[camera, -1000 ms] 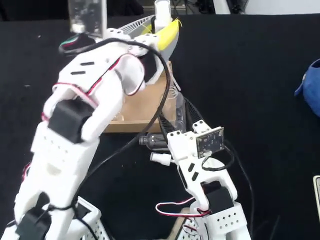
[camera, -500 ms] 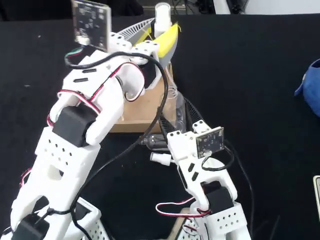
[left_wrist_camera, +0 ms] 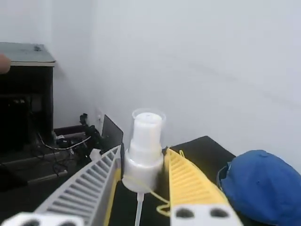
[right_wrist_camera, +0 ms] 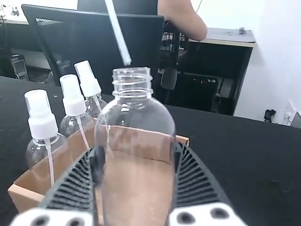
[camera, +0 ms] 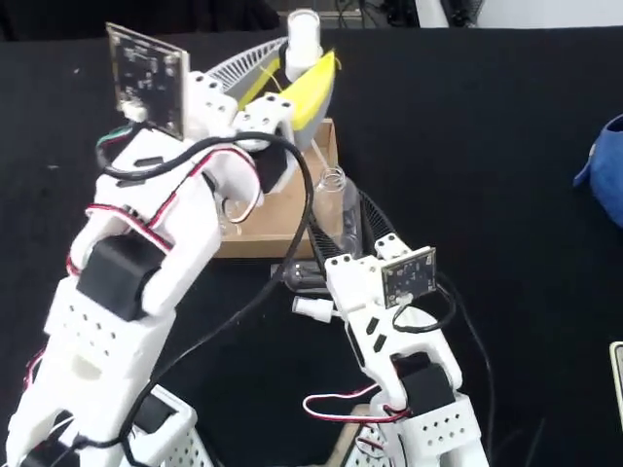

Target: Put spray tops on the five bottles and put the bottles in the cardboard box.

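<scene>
Black table (camera: 506,195): nothing printed on it. Cardboard box (camera: 277,219) just beyond the right claw (right_wrist_camera: 136,155), three capped bottles (right_wrist_camera: 70,113) standing inside; plain brown, no marking legible.

Right claw clamped around an uncapped bottle (right_wrist_camera: 134,136), upright, neck free above the fingers. Left claw (left_wrist_camera: 143,153) pinched tight on a white spray top (left_wrist_camera: 146,141), held above that neck. Dip tube (right_wrist_camera: 117,33) hanging down, tip just over the mouth near its edge, not yet in.

Looks like capping bottle four of five. Next move, probably:
- centre the tube
- lower it straight through the mouth
- seat the collar and twist
- box the bottle

Little margin on aim.

Spare bottle (camera: 297,275) lying on the table back of the right claw, by its wrist; loose top (camera: 313,309) close beside.

No labels or readable writing on any bottle.
</scene>
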`<state>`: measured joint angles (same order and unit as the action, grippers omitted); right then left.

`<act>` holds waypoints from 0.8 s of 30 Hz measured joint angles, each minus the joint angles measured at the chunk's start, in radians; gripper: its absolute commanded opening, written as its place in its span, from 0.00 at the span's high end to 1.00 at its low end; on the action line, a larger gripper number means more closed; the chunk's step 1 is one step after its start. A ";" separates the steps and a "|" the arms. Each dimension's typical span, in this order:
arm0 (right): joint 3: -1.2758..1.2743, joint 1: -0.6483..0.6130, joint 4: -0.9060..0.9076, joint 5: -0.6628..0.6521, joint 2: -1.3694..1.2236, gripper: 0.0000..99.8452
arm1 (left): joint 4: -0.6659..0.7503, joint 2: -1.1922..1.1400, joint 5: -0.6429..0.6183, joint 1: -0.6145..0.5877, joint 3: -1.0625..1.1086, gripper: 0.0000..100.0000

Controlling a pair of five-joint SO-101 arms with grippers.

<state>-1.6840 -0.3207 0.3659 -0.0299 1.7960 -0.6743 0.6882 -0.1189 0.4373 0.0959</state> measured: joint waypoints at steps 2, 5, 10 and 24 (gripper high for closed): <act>0.000 0.000 0.000 0.000 0.000 0.99 | 0.000 0.000 0.002 0.015 0.009 0.97; 0.000 0.000 0.000 0.000 0.000 0.99 | 0.000 0.000 0.003 0.032 0.009 0.97; 0.000 0.000 0.000 0.000 0.000 0.99 | 0.000 -0.031 0.003 0.035 0.009 0.97; 0.000 0.000 0.000 0.000 0.000 0.99 | -0.054 -0.112 0.003 0.095 0.132 0.97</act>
<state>-1.6840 -0.3207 0.3659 -0.0299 1.7960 -0.7281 0.5762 -0.1158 0.5324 0.2279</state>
